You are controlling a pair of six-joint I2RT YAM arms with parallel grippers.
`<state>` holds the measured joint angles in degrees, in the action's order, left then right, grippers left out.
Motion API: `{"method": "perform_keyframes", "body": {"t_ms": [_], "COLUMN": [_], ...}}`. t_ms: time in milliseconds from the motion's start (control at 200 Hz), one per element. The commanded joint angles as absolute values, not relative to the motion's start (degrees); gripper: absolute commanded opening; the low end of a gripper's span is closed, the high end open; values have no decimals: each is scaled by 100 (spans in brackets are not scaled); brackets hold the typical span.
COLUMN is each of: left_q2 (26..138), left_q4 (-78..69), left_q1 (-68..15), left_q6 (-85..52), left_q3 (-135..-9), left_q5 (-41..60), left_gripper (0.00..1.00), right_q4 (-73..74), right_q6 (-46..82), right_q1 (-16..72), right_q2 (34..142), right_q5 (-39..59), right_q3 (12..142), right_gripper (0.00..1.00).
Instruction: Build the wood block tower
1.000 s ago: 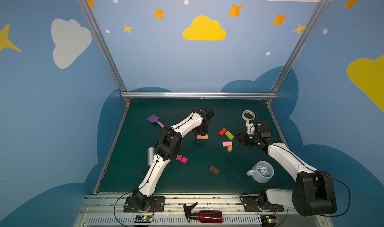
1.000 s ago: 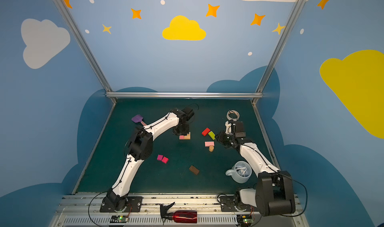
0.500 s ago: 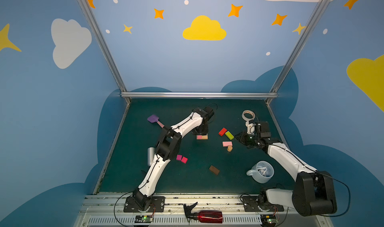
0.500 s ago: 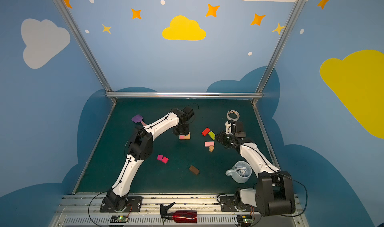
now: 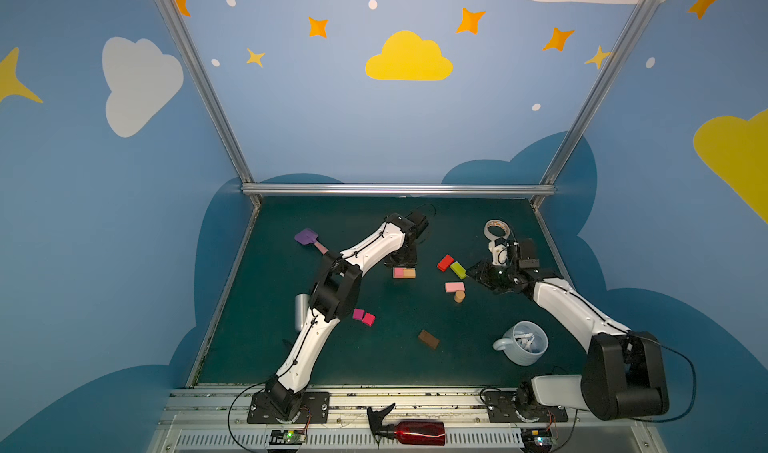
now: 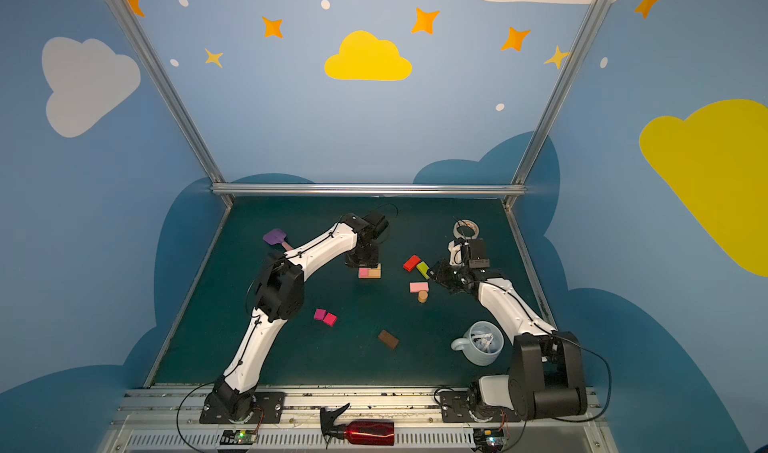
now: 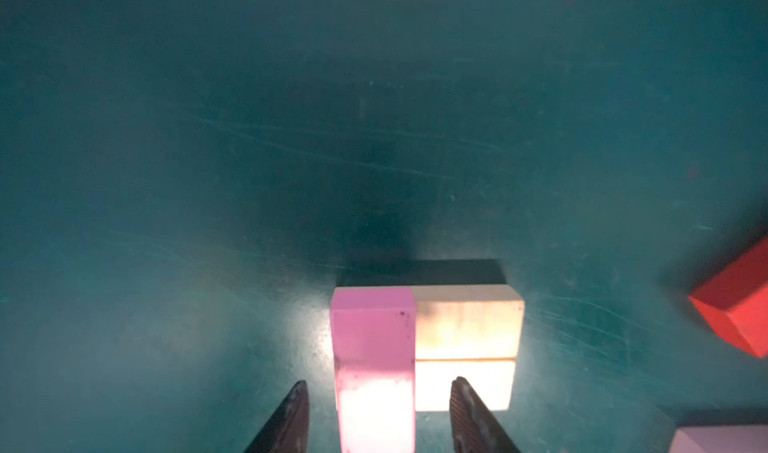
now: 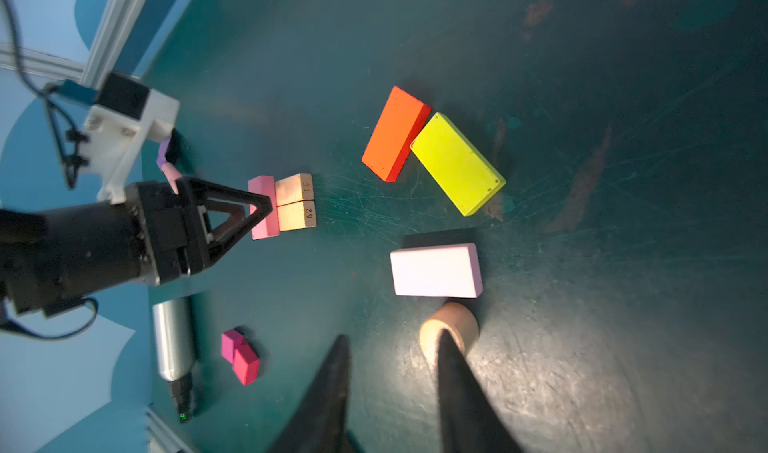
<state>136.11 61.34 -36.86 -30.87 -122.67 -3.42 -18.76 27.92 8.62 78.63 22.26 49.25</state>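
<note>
Left pincer [image 7: 379,382] parted around one pink block [image 7: 374,334], right pincer [image 8: 392,336] parted, empty, two tan blocks [image 8: 293,189], two magenta squares [image 8: 245,363]

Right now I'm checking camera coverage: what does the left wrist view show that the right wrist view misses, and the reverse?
Only the left wrist view: the left gripper from within, jaws apart with a gap on each side of the pink wooden block. Only the right wrist view: the lime-green wooden block, short tan wooden cylinder, two magenta-red square blocks, silver metal cylinder and the open right gripper. Both: that pink block lying across two tan wooden blocks, the red wooden block and a pale pink block lying flat.
</note>
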Motion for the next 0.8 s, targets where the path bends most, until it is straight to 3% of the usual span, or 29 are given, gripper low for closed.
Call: {"method": "perform_keyframes", "body": {"t_ms": [0,155,320,501,791], "left_q2": [13127,12815,12326,11682,10966], "left_q4": [6193,6156,5929,5524,4954], "left_q1": [-3691,-3691,-3683,-3658,-3541], "left_q6": [-2940,-2798,-2630,-2497,-2550], "left_q3": [-12401,-12348,-11989,-11293,-10305], "left_q5": [-310,-298,-257,-200,141], "left_gripper": [57,58,58,59,58], "right_q4": [-2535,-3344,-4052,-4800,-5006], "right_q6": [2190,1544,938,386,103], "right_q1": [870,897,1020,1318,1477], "right_q2": [8139,8838,9713,10529,11101], "right_q5": [2155,1945,1923,1269,676], "right_q3": [5617,6528,7358,8096,8517], "right_gripper": [45,51,52,52,52]}}
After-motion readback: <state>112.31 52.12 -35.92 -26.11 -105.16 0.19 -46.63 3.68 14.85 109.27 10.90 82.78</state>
